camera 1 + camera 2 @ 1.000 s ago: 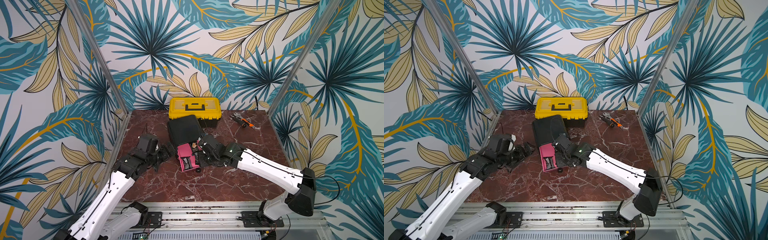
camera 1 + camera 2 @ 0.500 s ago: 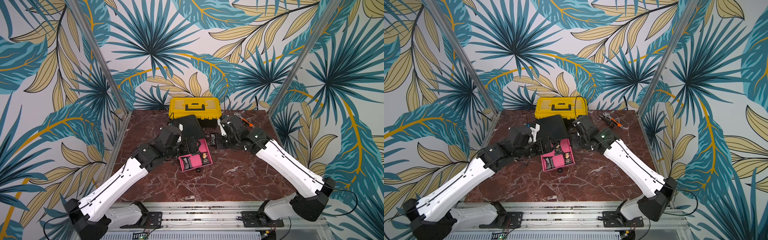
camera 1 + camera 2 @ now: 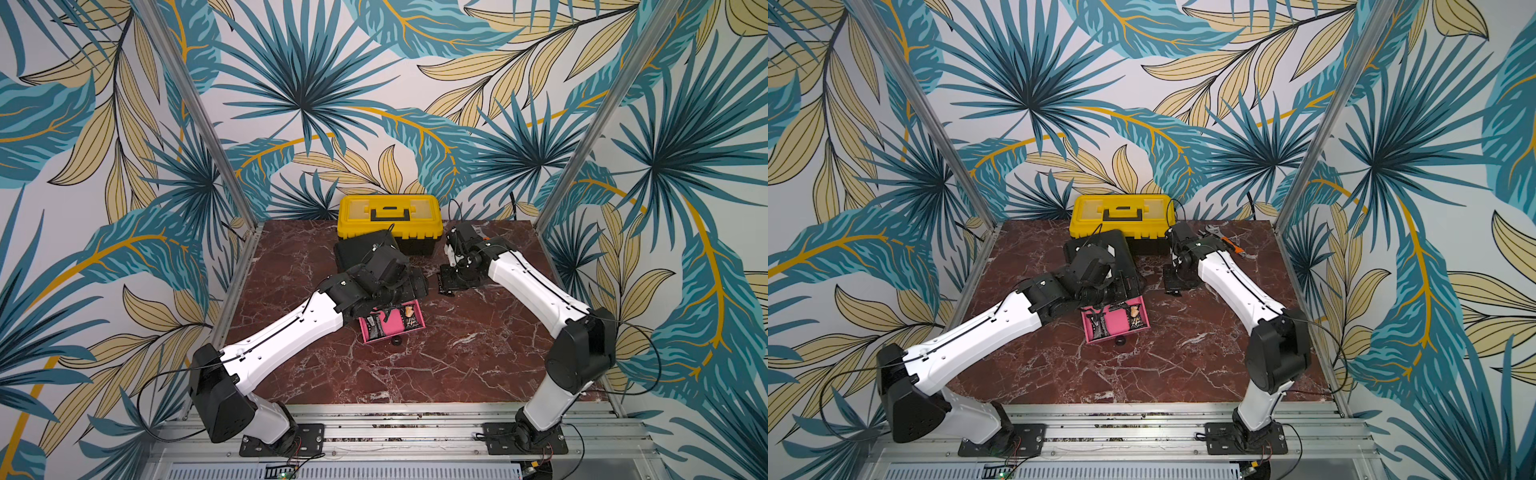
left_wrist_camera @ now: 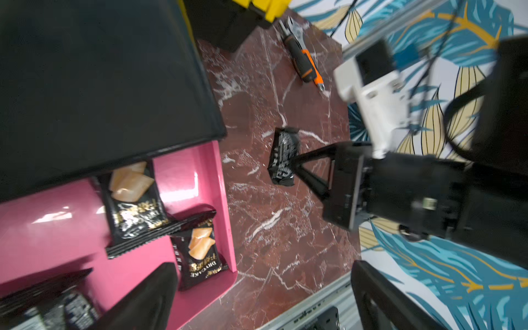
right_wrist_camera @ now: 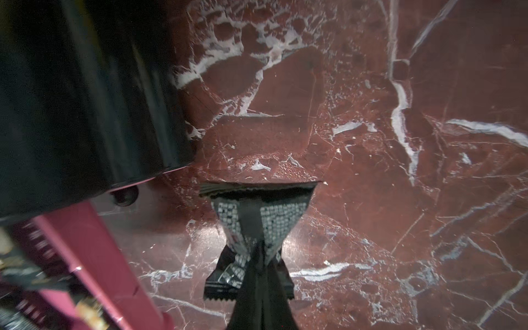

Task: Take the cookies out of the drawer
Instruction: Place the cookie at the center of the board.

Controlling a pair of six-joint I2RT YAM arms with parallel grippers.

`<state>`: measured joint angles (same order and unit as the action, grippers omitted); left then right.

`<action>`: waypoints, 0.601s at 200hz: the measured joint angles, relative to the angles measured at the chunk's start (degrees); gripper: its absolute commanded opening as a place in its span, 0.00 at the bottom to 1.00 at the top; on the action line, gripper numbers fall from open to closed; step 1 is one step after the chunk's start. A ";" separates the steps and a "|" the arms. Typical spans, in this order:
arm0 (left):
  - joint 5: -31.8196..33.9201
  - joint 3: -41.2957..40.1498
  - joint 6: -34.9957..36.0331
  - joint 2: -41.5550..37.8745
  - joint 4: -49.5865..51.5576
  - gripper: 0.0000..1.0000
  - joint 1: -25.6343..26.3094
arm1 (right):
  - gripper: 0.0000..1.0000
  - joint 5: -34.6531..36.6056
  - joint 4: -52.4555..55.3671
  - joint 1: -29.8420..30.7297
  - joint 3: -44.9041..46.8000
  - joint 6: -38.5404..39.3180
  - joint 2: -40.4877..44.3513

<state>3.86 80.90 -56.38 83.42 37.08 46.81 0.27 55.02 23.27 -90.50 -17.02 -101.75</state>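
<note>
In both top views the pink drawer (image 3: 394,337) stands pulled out of the black cabinet (image 3: 359,251) toward the near side of the marble table (image 3: 436,365). The black-wrapped cookies (image 3: 376,326) lie flat inside it. The left gripper (image 3: 395,301) hangs over the drawer's far end. The right gripper (image 3: 1179,276) is to the right of the cabinet, down at a held packet (image 3: 1177,284) that is already out of the drawer.

In the left wrist view the left gripper's fingers (image 4: 148,297) stand wide apart with nothing between them. Below them several packets lie in the drawer, and two of these overlap at its right side.

In the right wrist view the right gripper's jaws are pressed fully together on the held packet's waist, crushing the wrapper into an hourglass. I cannot tell whether the packet's far end rests on the marble.

The packets look light, with thin, glossy, crinkly film that is probably slippery, and the biscuit inside is likely brittle. A light pinch across the middle, or on a crimped end seam, seems the safest hold. The topmost of the overlapping pair is probably best taken first.
</note>
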 measured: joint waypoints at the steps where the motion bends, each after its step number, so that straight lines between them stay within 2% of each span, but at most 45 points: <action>1: 0.13 0.00 -0.02 -0.09 0.02 1.00 -0.02 | 0.02 -0.07 -0.04 -0.02 0.02 0.00 -0.17; 50: 6.29 -0.74 -0.72 -9.22 4.46 1.00 -4.31 | 0.02 -3.78 -5.35 -0.04 0.31 -0.66 -8.55; 120: 11.85 -8.98 -4.85 -20.59 11.32 1.00 -7.43 | 0.03 -9.20 -12.09 -0.04 0.44 -3.10 -14.53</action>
<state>15.70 71.92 -61.23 62.83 48.40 39.38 -8.93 42.94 23.22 -90.06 -20.12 -116.29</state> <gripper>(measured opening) 0.999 0.066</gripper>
